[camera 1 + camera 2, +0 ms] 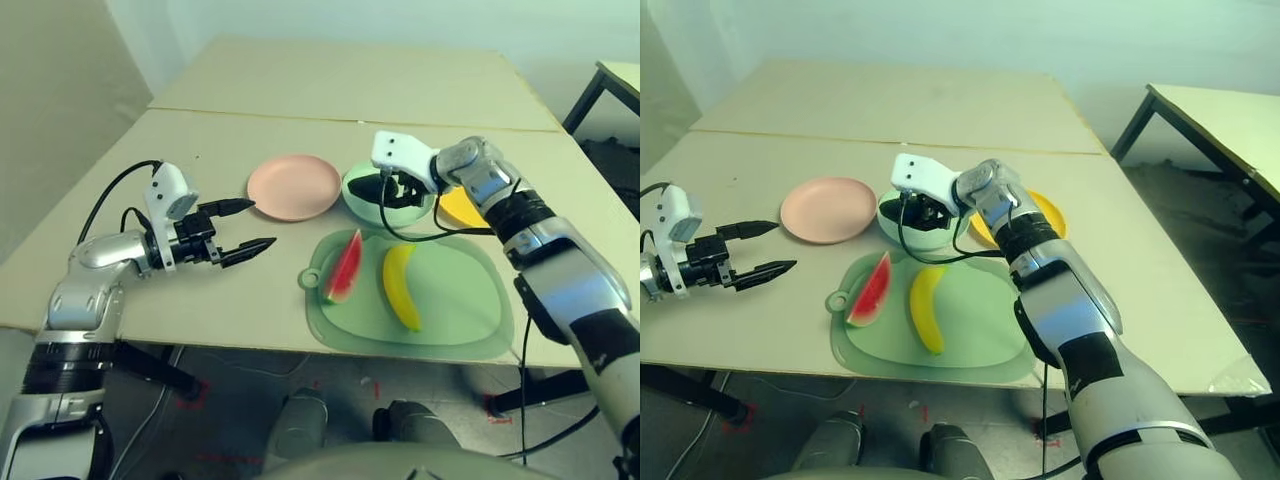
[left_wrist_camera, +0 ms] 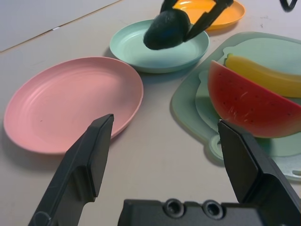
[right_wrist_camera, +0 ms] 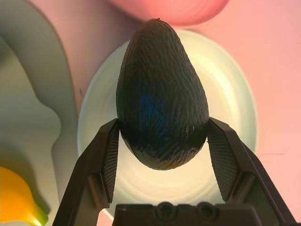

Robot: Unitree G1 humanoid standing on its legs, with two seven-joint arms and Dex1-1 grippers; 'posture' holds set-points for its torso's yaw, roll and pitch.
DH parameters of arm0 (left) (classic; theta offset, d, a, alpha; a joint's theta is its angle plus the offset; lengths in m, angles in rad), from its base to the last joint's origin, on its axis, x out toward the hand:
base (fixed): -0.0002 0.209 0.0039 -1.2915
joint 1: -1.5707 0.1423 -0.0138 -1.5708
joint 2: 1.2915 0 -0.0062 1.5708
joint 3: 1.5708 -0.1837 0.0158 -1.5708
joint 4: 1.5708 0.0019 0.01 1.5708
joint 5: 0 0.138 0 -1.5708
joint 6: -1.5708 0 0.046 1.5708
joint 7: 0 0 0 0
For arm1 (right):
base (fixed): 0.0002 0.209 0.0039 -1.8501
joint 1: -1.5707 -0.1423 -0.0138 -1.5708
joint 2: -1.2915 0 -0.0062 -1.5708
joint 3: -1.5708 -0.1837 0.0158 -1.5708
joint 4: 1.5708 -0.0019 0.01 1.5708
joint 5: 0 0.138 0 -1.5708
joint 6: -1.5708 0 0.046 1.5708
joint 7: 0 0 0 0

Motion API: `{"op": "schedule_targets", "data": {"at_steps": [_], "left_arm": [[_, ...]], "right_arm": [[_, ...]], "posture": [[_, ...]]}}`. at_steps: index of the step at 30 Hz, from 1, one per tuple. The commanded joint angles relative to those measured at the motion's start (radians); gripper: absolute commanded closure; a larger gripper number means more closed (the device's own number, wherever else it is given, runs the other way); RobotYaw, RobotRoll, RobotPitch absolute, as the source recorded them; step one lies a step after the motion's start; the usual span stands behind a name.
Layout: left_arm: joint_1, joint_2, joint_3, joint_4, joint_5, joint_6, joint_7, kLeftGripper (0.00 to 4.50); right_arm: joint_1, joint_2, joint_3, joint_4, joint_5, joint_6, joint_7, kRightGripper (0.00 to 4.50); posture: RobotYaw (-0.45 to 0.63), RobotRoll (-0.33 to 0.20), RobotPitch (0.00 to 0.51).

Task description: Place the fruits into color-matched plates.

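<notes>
Dark avocado (image 3: 162, 99) between right gripper's fingertips (image 3: 163, 123), fully visible from its wrist.

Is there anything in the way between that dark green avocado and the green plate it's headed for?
Nothing visible: the avocado, between the fingertips of the right tool, hangs over the mint plate.

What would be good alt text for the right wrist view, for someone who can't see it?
A dark green avocado is held between the two black fingers of the right gripper, above a mint green plate. Parts of a pink plate, a green mat and a yellow banana show around it.
</notes>
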Motion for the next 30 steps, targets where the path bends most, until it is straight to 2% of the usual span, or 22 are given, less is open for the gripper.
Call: {"op": "schedule_targets", "data": {"at_steps": [1, 10, 16, 19, 24, 27, 30], "left_arm": [[0.006, -0.001, 0.007, -0.009, -0.004, -0.017, -0.011, 0.0], [-0.019, -0.004, -0.005, 0.024, 0.003, -0.038, -0.038, 0.0], [-0.051, -0.003, -0.022, 0.07, 0.009, -0.095, -0.106, 0.0], [-0.076, 0.002, -0.022, 0.102, -0.009, -0.133, -0.176, 0.0], [-0.079, 0.018, -0.025, 0.114, -0.02, -0.134, -0.244, 0.0], [-0.078, 0.028, -0.035, 0.116, -0.021, -0.129, -0.285, 0.0], [-0.076, 0.032, -0.052, 0.099, -0.031, -0.119, -0.337, 0.0]], "right_arm": [[0.007, -0.002, -0.014, 0.037, -0.024, -0.034, -0.008, 0.12], [0.004, -0.02, -0.031, 0.051, -0.037, -0.05, -0.002, 0.05], [0.013, -0.085, -0.038, -0.037, -0.031, -0.073, 0.102, 0.05], [0.042, -0.194, 0.0, -0.159, -0.037, -0.149, 0.29, 0.05], [0.094, -0.346, 0.02, -0.376, -0.021, -0.311, 0.497, 0.05], [0.128, -0.386, 0.037, -0.497, -0.012, -0.431, 0.555, 0.05], [0.167, -0.383, 0.054, -0.617, 0.013, -0.498, 0.594, 0.05]], "posture": [[0.22, 0.0, 0.035], [0.19, 0.0, 0.031], [0.19, 0.0, 0.03], [0.17, 0.0, 0.032], [0.16, 0.0, 0.035], [0.15, 0.0, 0.033], [0.15, 0.0, 0.033]]}}
